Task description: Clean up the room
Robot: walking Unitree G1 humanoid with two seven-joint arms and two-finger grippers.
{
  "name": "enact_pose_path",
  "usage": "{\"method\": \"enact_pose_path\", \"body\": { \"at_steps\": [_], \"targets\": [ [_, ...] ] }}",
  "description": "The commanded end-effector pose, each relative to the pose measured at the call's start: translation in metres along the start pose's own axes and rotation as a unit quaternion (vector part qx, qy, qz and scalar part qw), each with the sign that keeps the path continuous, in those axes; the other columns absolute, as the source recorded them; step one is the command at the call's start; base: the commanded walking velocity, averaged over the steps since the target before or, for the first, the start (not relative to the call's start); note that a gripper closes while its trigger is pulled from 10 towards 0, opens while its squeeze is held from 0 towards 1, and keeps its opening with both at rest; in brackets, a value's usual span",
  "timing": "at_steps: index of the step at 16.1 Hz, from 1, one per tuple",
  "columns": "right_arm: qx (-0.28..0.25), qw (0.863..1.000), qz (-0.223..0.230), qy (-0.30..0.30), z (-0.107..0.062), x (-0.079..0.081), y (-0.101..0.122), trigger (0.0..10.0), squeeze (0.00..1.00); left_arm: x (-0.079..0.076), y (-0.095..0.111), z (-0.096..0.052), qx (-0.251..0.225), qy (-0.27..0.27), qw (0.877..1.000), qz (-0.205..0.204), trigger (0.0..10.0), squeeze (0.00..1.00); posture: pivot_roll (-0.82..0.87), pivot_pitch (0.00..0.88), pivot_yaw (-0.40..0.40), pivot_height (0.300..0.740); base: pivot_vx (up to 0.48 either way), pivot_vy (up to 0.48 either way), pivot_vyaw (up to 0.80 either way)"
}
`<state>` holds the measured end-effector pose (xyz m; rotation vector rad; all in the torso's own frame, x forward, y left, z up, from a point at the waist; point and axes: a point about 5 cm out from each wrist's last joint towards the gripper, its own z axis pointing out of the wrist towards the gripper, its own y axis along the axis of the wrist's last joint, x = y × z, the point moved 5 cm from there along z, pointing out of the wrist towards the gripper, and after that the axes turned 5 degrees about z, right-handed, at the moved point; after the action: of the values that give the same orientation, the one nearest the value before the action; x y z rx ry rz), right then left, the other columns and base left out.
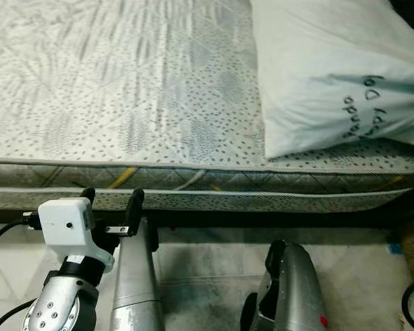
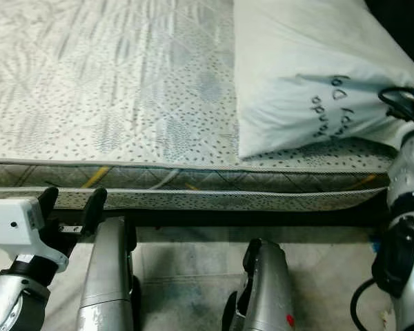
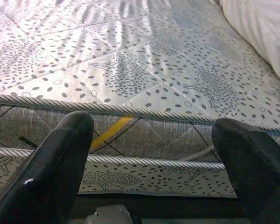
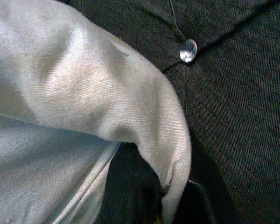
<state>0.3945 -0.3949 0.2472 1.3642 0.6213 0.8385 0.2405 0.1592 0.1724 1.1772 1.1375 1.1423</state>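
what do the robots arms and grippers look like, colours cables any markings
Both arms are silver metal with black joints. The left gripper has two long black fingers behind a white box-shaped camera housing, with a black cable running off it. The right arm carries looping black cable too. A silver limb segment lower down bears a small red mark.

I look down at a bare mattress (image 2: pixel 110 89) with a grey leaf and dot print, its quilted side edge running across in front of me. A white pillow (image 2: pixel 310 76) with dark lettering lies on its right end. My left gripper (image 2: pixel 72 207) hovers low beside the mattress edge, fingers apart. My right arm (image 2: pixel 407 207) reaches up toward the pillow's near corner. Pale floor (image 2: pixel 186 276) lies below.
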Motion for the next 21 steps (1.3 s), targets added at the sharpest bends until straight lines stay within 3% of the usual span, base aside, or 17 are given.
{"method": "enact_pose_path", "body": {
  "at_steps": [1, 6, 11, 14, 18, 21],
  "targets": [
    [-0.045, 0.995, 0.015, -0.084, 0.002, -0.052, 0.027, 0.0, 0.00, 0.001, -0.008, -0.002, 0.017, -0.002, 1.000, -0.001, 10.0, 0.00, 0.12, 0.216, -0.053, 0.491, 0.000, 0.000, 0.00],
    [-0.024, 0.994, -0.014, -0.106, -0.012, -0.076, -0.007, 0.0, 0.00, 0.002, -0.007, 0.003, 0.014, -0.010, 1.000, 0.001, 10.0, 0.00, 0.10, 0.206, -0.039, 0.491, 0.000, 0.000, 0.00],
    [-0.028, 0.994, -0.033, -0.105, -0.014, -0.083, -0.007, 0.0, 0.00, 0.000, -0.009, 0.005, 0.015, -0.014, 1.000, -0.002, 10.0, 0.00, 0.09, 0.200, -0.039, 0.491, 0.000, 0.000, 0.00],
    [-0.033, 0.995, -0.012, -0.090, -0.005, -0.066, 0.009, 0.0, 0.00, 0.000, -0.009, 0.007, 0.012, -0.014, 1.000, -0.001, 10.0, 0.00, 0.09, 0.197, -0.047, 0.491, 0.000, 0.000, 0.00],
    [-0.060, 0.997, 0.019, -0.053, 0.008, -0.037, 0.051, 0.0, 0.00, 0.004, -0.009, 0.003, 0.013, -0.005, 1.000, 0.003, 10.0, 0.00, 0.10, 0.198, -0.062, 0.491, 0.000, 0.000, 0.00],
    [-0.084, 0.995, 0.015, -0.046, 0.012, -0.033, 0.079, 0.0, 0.00, 0.005, -0.010, 0.001, 0.014, 0.001, 1.000, 0.003, 10.0, 0.00, 0.11, 0.200, -0.068, 0.491, 0.000, 0.000, 0.00]
  ]
}}
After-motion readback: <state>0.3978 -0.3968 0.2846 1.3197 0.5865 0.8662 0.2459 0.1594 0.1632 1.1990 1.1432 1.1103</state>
